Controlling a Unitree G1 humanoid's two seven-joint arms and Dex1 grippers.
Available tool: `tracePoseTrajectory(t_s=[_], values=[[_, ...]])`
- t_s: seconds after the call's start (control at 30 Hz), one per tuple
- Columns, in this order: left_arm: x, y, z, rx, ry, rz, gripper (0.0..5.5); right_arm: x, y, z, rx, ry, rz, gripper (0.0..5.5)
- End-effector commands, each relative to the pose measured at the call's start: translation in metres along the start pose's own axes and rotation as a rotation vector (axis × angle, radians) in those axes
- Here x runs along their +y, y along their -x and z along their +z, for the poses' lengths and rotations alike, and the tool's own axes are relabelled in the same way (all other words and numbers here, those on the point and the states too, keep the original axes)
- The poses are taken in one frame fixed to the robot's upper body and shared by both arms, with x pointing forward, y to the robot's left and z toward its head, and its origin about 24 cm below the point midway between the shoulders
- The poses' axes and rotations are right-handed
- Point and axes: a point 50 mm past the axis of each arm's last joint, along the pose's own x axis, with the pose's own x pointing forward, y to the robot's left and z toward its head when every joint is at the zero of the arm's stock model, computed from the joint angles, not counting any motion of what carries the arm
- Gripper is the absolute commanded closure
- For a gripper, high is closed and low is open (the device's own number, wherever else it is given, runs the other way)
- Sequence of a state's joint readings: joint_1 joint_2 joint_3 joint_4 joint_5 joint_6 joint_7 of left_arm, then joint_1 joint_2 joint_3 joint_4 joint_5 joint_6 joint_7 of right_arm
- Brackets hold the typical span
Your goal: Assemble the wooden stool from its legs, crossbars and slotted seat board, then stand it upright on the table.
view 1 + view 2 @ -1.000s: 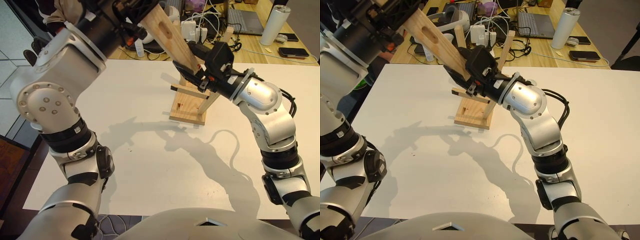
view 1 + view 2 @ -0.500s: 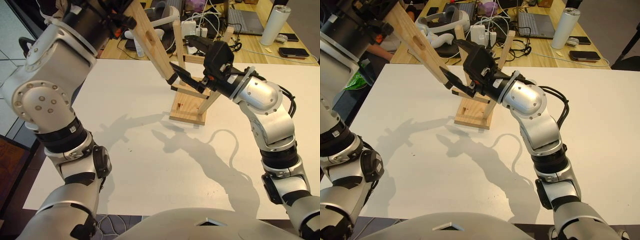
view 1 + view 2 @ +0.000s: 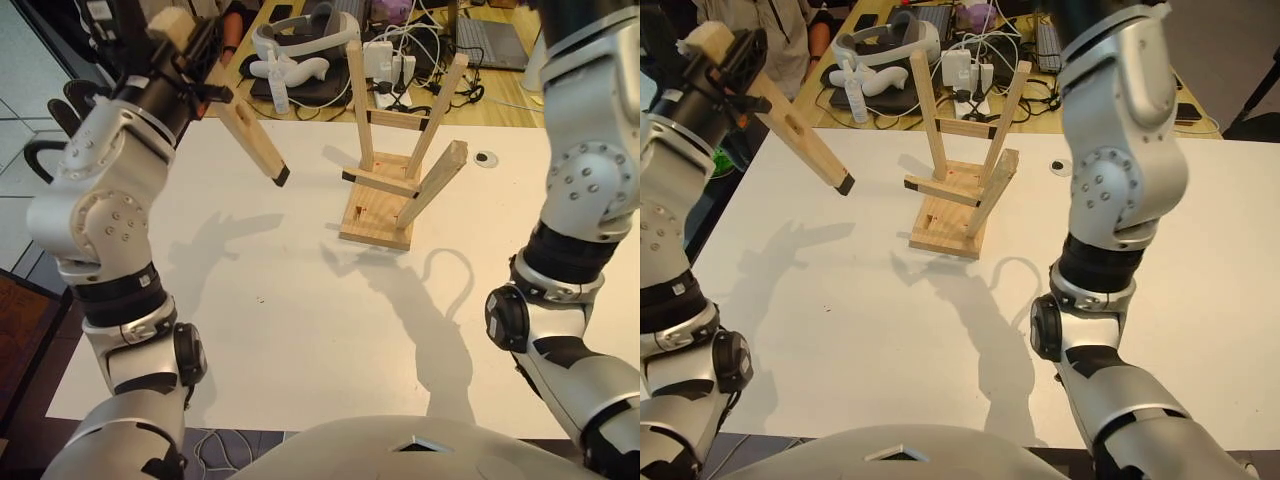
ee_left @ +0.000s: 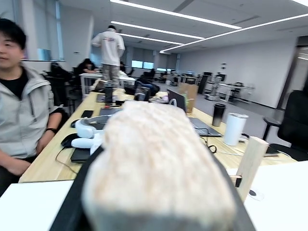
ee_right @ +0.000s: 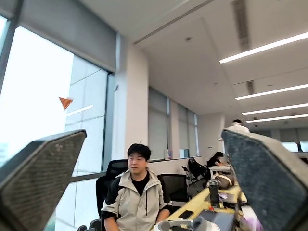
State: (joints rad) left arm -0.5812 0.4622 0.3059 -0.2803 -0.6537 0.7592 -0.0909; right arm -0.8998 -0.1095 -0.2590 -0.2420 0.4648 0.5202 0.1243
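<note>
Presently, left gripper point(image 3: 182, 48) clamps the 4th leg point(image 3: 252, 142) aloft, ready for the upturned seat board point(image 3: 372, 233); right gripper point(image 5: 154, 163) gapes empty.

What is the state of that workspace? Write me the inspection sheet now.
Surface: white table, flat.
Job's things: stool upside down on its seat board, three legs up, crossbars fitted; fourth leg held in the air, apart from the stool.
Clutter: small round piece on the table beside the stool.
Grippers: left gripper shut on the fourth leg; right gripper raised, fingers open, holding nothing.
Cables: tangle on the wooden desk behind; none on the table.
Surroundings: headset and laptop on that desk; office, seated person.
</note>
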Motion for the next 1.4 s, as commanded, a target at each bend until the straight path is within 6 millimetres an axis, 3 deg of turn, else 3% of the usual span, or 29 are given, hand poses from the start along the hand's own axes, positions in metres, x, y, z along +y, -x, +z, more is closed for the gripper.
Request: tracePoseTrajectory(t_s=[0.03, 0.17, 0.37, 0.6, 0.83, 1.0, 1.1, 1.2, 1.33, 1.4], values=[[-0.01, 0.007, -0.022, -0.019, 0.088, 0.092, 4.5, -0.051, 0.026, -0.026, 0.141, -0.076, -0.343, 0.3], [-0.021, 0.016, -0.043, -0.022, 0.184, 0.196, 4.5, -0.084, 0.077, -0.065, 0.312, -0.211, -0.708, 0.3], [-0.036, 0.012, -0.066, -0.009, 0.329, 0.261, 4.5, -0.072, 0.125, -0.103, 0.457, -0.432, -0.955, 0.3], [-0.044, -0.007, -0.083, -0.005, 0.48, 0.285, 4.5, -0.062, 0.127, -0.107, 0.471, -0.496, -0.984, 0.3], [-0.054, -0.016, -0.092, 0.022, 0.435, 0.2, 4.5, -0.065, 0.123, -0.101, 0.4, -0.54, -1.009, 0.3], [-0.068, -0.019, -0.1, 0.065, 0.34, 0.108, 4.5, -0.062, 0.117, -0.097, 0.382, -0.51, -0.912, 0.3], [-0.069, -0.02, -0.103, 0.077, 0.266, 0.091, 4.5, -0.053, 0.113, -0.087, 0.408, -0.324, -0.622, 0.3], [-0.065, -0.02, -0.102, 0.07, 0.235, 0.093, 4.5, -0.068, 0.136, -0.085, 0.513, -0.151, -0.479, 0.3], [-0.065, -0.02, -0.101, 0.062, 0.235, 0.099, 4.5, -0.098, 0.174, -0.084, 0.636, -0.001, -0.442, 0.3], [-0.068, -0.02, -0.103, 0.064, 0.238, 0.089, 4.5, -0.103, 0.194, -0.089, 0.703, 0.039, -0.401, 0.3]])
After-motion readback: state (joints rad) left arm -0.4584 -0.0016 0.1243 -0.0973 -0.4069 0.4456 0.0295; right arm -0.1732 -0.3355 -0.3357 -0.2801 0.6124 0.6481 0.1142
